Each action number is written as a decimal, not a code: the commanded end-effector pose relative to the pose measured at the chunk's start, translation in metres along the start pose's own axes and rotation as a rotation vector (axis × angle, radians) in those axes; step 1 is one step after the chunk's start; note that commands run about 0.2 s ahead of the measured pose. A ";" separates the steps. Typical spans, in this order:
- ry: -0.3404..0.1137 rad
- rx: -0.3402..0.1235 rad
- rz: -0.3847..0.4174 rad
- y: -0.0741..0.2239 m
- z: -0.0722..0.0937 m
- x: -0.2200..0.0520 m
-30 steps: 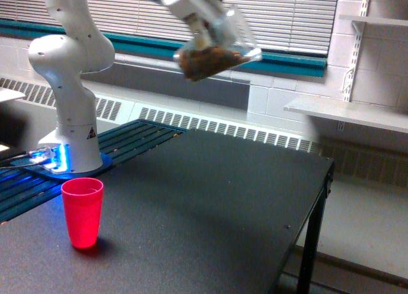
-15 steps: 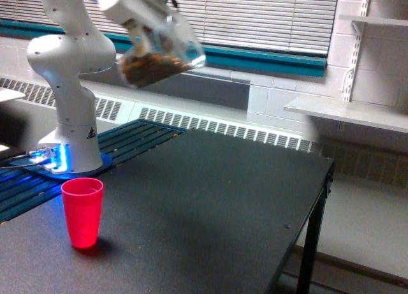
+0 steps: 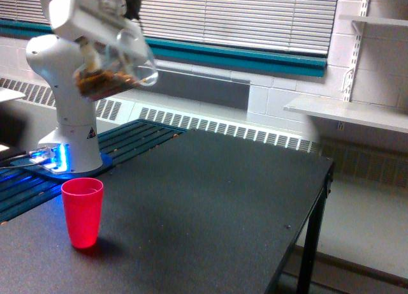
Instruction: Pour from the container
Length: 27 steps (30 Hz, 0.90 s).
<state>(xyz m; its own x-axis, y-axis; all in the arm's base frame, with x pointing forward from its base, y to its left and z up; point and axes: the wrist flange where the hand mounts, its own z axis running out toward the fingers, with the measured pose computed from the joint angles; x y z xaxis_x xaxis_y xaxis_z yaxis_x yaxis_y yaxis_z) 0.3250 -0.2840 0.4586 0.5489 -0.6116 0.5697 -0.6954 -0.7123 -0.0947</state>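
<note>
The container (image 3: 118,67) is a clear plastic cup with brown nut-like pieces lying along its lower side. It hangs tilted, mouth toward the exterior view's right, high above the table. My gripper (image 3: 95,36) is shut on the container's upper part, though blur hides its fingertips. A red plastic cup (image 3: 82,212) stands upright on the black table (image 3: 210,198) near the front left, well below the container and a little to its left.
The white arm base (image 3: 71,125) stands on a blue-lit mount at the table's left. Blinds and a teal sill run behind. A white shelf (image 3: 347,112) hangs at the right. The table's right edge drops off near x 520.
The gripper has carried the tilted container leftward and slightly downward across the exterior view, from above the table's middle to above the red cup's side. The red cup has not moved.
</note>
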 end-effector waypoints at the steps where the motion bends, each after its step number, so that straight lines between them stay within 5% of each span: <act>1: -0.031 -0.013 -0.064 0.023 -0.005 -0.026; 27: -0.105 -0.111 -0.044 0.072 -0.014 -0.095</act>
<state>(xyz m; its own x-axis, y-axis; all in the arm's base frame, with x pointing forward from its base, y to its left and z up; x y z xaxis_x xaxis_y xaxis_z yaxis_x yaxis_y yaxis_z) 0.2219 -0.2746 0.4131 0.6062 -0.6257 0.4909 -0.7182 -0.6958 0.0001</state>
